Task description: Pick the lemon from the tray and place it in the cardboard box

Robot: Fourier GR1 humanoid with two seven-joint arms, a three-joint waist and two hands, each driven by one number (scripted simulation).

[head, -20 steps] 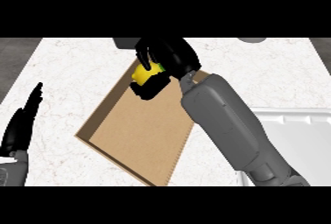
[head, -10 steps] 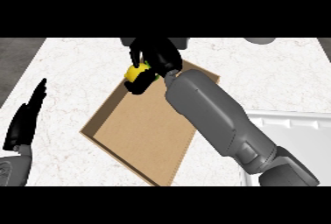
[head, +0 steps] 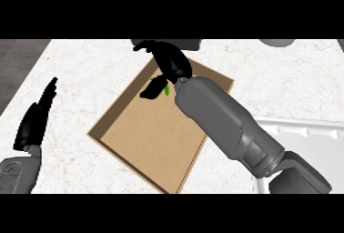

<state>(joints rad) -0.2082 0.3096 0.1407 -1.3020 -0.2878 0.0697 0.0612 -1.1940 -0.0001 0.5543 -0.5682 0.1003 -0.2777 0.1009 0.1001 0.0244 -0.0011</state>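
Cardboard box [head: 158, 136] mid-counter; tray [head: 309, 134] right of it, apparently just beside.

Right hand [head: 169, 61]: we see it no farther toward the far end of the cardboard box [head: 158, 136] than a second ago, its fingers now spread and curved over the box's upper part, where before they were curled round the lemon.
Lemon: the yellow patch we saw in the hand in both earlier pictures is gone; only a small green sliver [head: 166, 89] shows just under the hand.
Right forearm [head: 222, 123]: we still see it lying across the box's right edge.
Box: it fills more of the view, its near corner about as low as before.
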